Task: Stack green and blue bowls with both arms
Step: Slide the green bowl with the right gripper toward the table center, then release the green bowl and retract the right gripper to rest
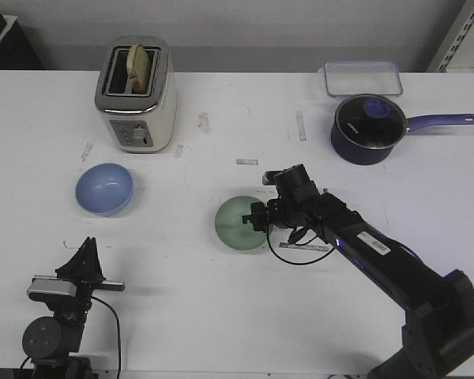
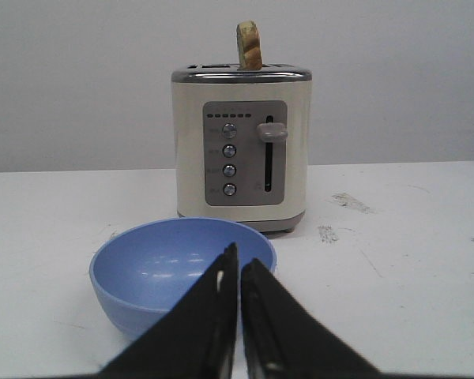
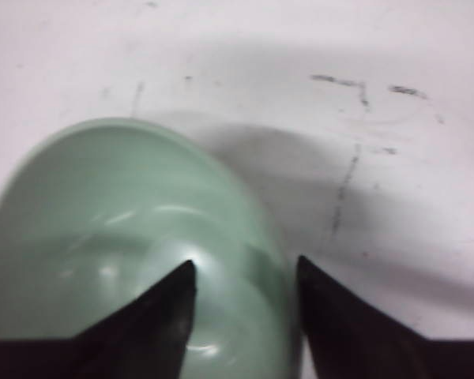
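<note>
Right pincer straddles green bowl rim, fingertips cut off below

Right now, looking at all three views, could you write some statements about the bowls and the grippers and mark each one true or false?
1. The right gripper straddles the rim of the green bowl, one finger inside. True.
2. The left gripper is wide open. False: its fingers are together.
3. The blue bowl sits inside the green bowl. False: they stand apart on the table.
4. The toaster stands behind the blue bowl. True.
</note>
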